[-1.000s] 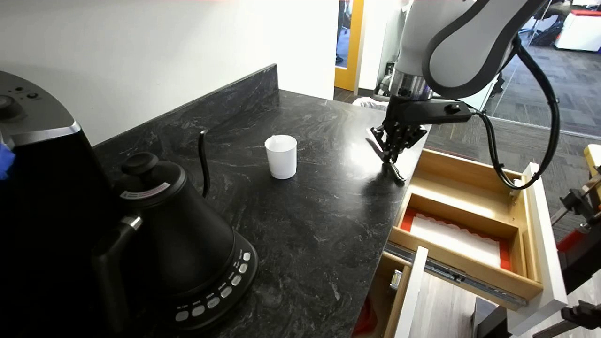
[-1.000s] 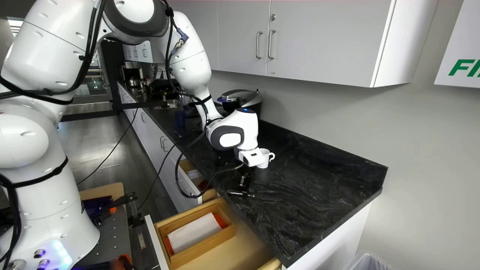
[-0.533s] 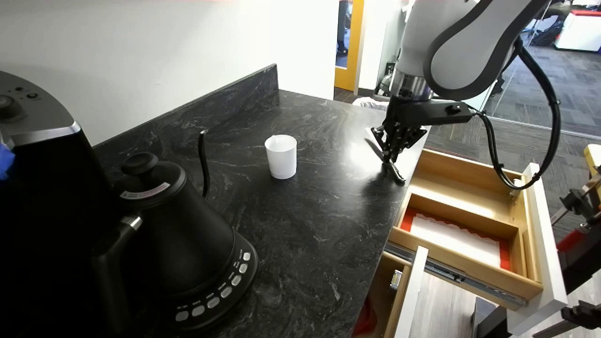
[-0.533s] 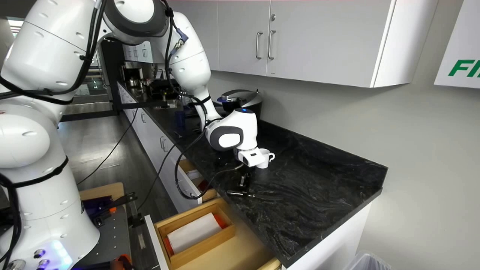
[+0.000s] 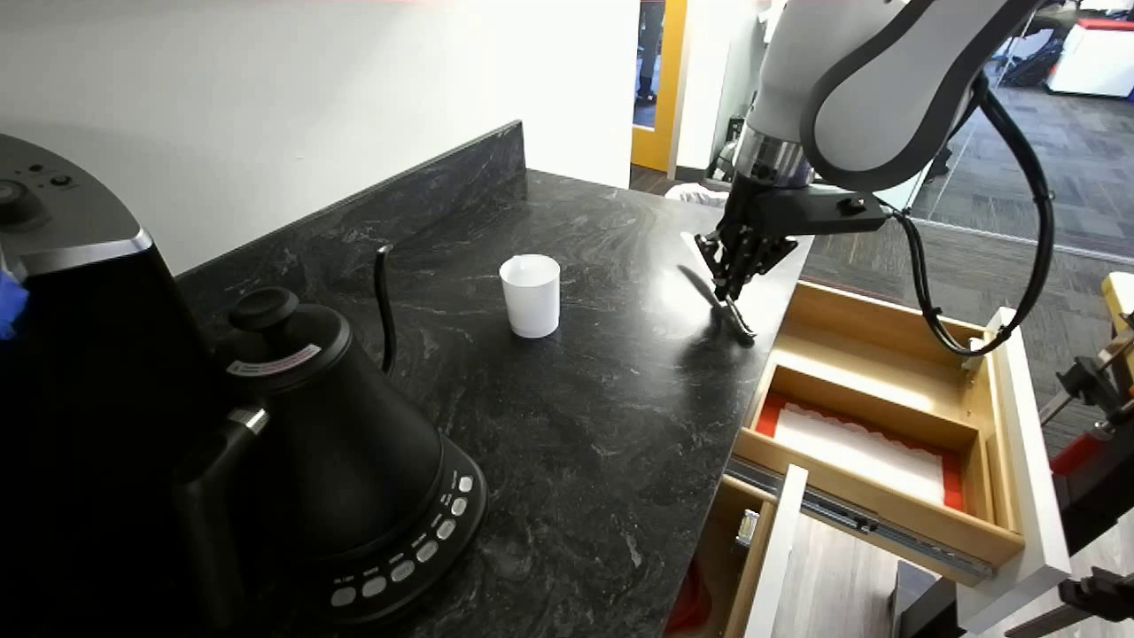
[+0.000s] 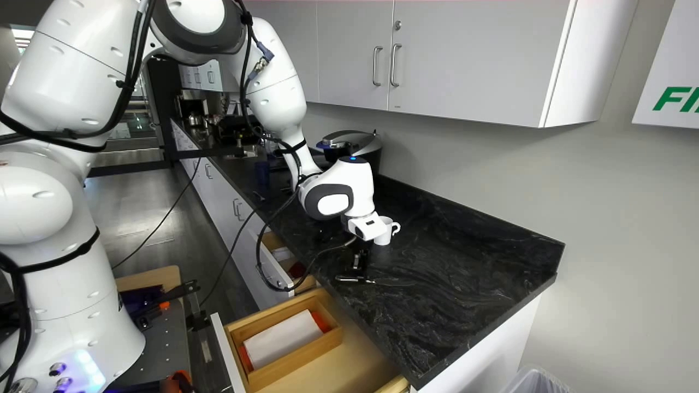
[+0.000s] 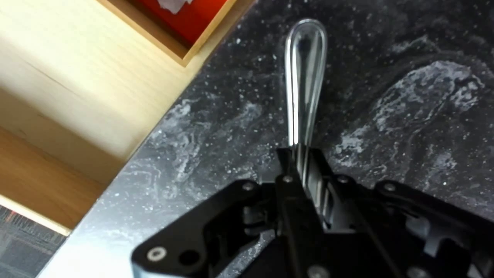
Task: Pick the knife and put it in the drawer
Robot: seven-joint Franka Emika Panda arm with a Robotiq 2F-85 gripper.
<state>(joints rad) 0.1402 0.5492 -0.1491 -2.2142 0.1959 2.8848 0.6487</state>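
Gripper (image 7: 300, 154) clamped on the knife (image 7: 305, 87), a fingertip each side. Clock positions are from the gripper. Wrist view: shiny handle (image 7: 306, 58) runs to 12 o'clock over the black counter (image 7: 216, 154); drawer (image 7: 96, 77) pulled out, 9 to 11, its inner compartment (image 7: 157, 31) red inside. In an exterior view: handle points to 5 o'clock, drawer at 4, kettle (image 5: 341, 443) at 8, neighbouring drawer (image 5: 780, 540) near 6, also pulled out. In an exterior view: handle toward 9, blade (image 6: 390, 283) toward 3, cup (image 6: 384, 232) at 1, drawer at 7. Knife is on or just above the counter, near the drawer-side edge; can't see which. Not in the drawer yet.
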